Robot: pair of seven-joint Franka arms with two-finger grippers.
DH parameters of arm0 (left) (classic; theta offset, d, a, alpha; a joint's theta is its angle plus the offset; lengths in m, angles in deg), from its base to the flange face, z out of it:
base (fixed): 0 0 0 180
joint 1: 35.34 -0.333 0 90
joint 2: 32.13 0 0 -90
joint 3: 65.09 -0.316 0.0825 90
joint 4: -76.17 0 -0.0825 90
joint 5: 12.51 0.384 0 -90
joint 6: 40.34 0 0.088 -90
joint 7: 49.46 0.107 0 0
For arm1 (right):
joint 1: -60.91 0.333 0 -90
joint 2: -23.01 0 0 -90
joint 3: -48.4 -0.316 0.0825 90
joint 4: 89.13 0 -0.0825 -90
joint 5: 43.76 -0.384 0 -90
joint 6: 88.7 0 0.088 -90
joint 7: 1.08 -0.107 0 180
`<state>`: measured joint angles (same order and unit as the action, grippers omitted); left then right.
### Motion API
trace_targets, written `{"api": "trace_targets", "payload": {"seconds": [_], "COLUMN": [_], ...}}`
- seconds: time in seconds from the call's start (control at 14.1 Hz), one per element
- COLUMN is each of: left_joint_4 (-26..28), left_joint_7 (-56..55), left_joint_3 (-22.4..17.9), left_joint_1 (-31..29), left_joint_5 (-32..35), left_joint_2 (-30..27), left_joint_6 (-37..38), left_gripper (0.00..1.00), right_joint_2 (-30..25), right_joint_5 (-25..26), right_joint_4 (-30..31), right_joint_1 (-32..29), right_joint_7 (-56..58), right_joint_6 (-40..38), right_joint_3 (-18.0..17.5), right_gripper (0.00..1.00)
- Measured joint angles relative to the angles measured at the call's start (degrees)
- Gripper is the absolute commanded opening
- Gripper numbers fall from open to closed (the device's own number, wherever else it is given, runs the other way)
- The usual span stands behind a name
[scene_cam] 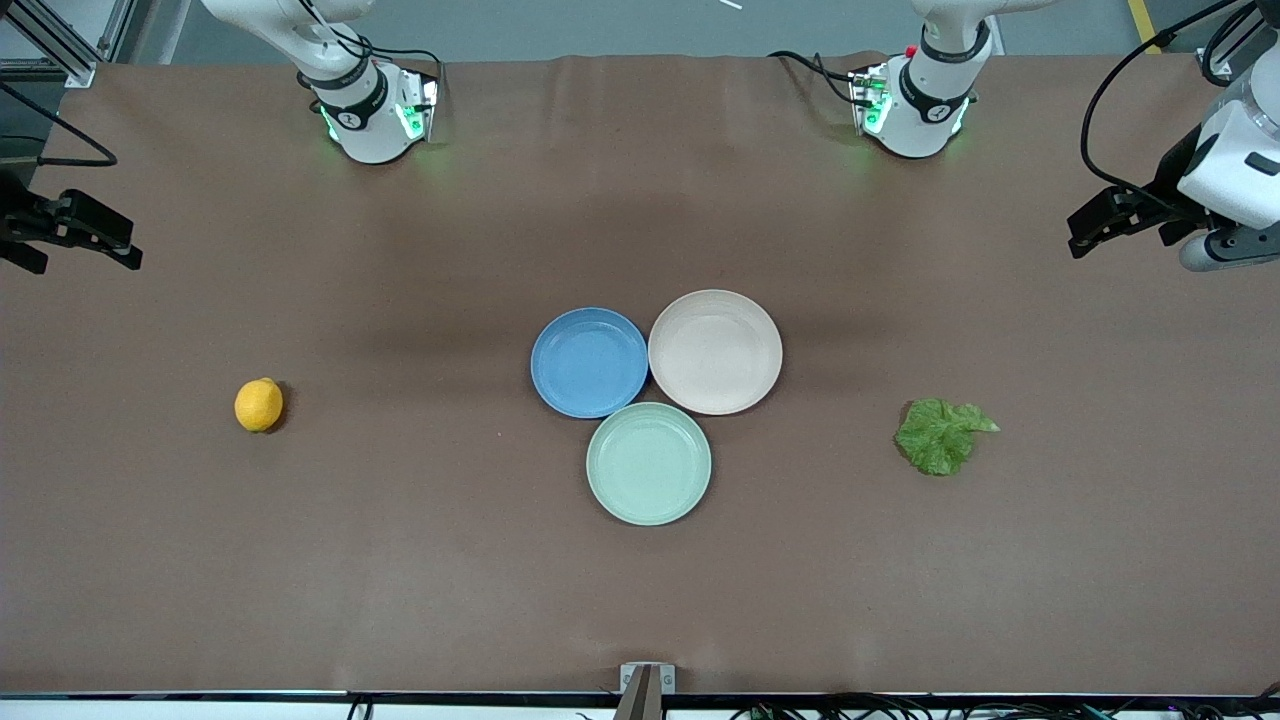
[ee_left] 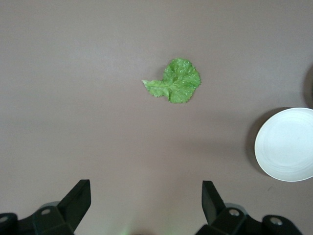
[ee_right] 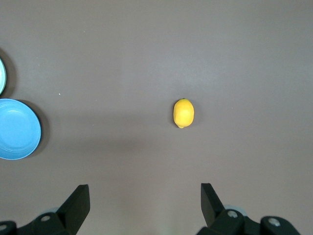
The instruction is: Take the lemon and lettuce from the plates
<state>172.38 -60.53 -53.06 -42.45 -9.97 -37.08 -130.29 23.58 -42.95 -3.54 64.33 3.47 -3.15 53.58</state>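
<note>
The lemon (scene_cam: 259, 404) lies on the bare brown table toward the right arm's end, off any plate; it also shows in the right wrist view (ee_right: 184, 113). The lettuce (scene_cam: 940, 435) lies flat on the table toward the left arm's end, also seen in the left wrist view (ee_left: 177, 81). The blue plate (scene_cam: 589, 361) and the beige plate (scene_cam: 715, 351) sit empty, side by side, mid-table. My left gripper (scene_cam: 1080, 235) hangs open and empty over the table at its own end (ee_left: 146, 188). My right gripper (scene_cam: 125, 248) hangs open and empty over its end (ee_right: 145, 188).
A pale mint-green plate (scene_cam: 649, 463) sits empty, touching the blue and beige plates, nearer to the front camera. A small clamp (scene_cam: 646, 685) sits at the table's front edge. The blue plate (ee_right: 17, 128) and beige plate (ee_left: 288, 144) show at the wrist views' edges.
</note>
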Motion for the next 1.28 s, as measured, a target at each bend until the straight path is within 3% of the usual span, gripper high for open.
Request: {"api": "trace_targets", "payload": {"seconds": [1.28], "left_joint_4": [-2.35], "left_joint_7": [3.12], "left_joint_3": [-0.88], "left_joint_1": [-0.59], "left_joint_5": [-2.83], "left_joint_2": [-0.19], "left_joint_6": [-0.57], "left_gripper": [1.00], "right_joint_2": [0.04], "right_joint_5": [0.00], "right_joint_4": [-0.20], "right_joint_1": [0.00], "right_joint_7": [0.00], "right_joint_6": [0.04], "right_joint_3": [0.00], "right_gripper": [1.00]}}
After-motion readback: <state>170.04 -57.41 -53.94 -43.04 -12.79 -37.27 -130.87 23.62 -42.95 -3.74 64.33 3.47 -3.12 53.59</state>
